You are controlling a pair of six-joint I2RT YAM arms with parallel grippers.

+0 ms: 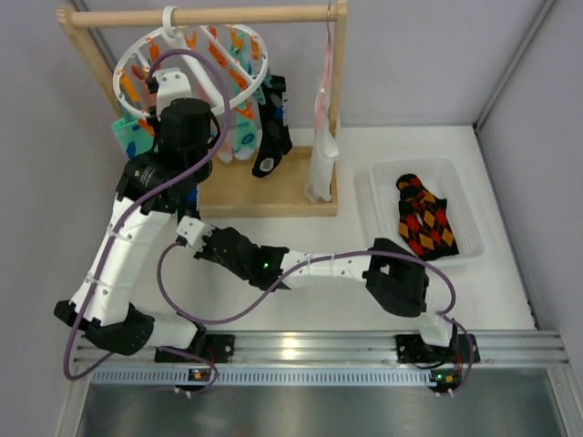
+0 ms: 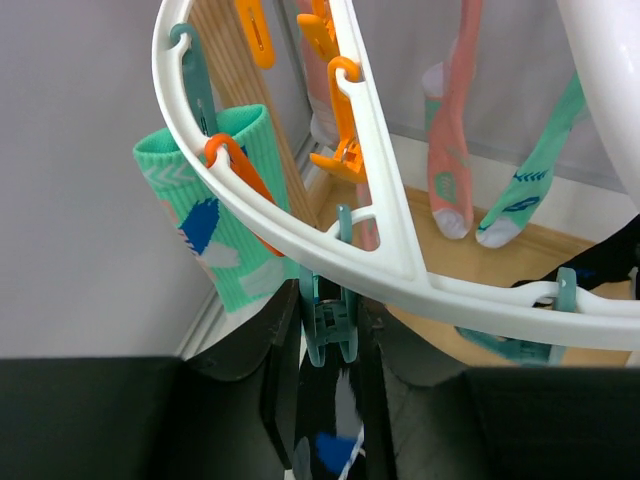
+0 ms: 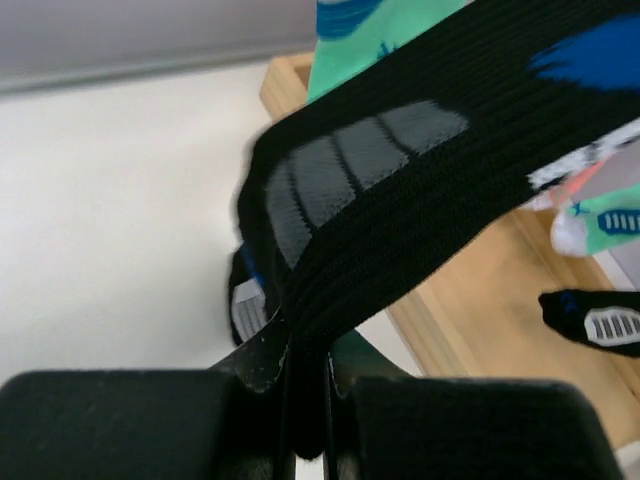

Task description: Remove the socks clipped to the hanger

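the left fingers (image 2: 272, 350) sit low in the left wrist view, drawn in close against both sides of a teal clip (image 2: 330, 325) under the white hanger (image 2: 300, 235). i cannot tell whether they press hard enough to spring it open. the clip bites the cuff of a black sock with blue marks (image 2: 325, 440), which drops out of the bottom of that frame. the right fingers (image 3: 250, 365) are closed tight on what looks like the same sock lower down, its knit pulled taut toward the upper right of the right wrist view.

a mint-green sock (image 2: 215, 240) hangs at the left of the ring and a pink sock (image 2: 455, 150) at the upper right, both off the desk. in the top view the hanger hooks over the wooden rack (image 1: 209, 15) at the upper left. an argyle sock (image 1: 424, 218) lies in a clear bin (image 1: 383, 177) on the desk (image 1: 510, 273) at the right.

the step in hand appears to be freeing this one black sock. the next move calls for a firm squeeze on the clip while the right fingers draw the sock down and clear, probably toward the bin.
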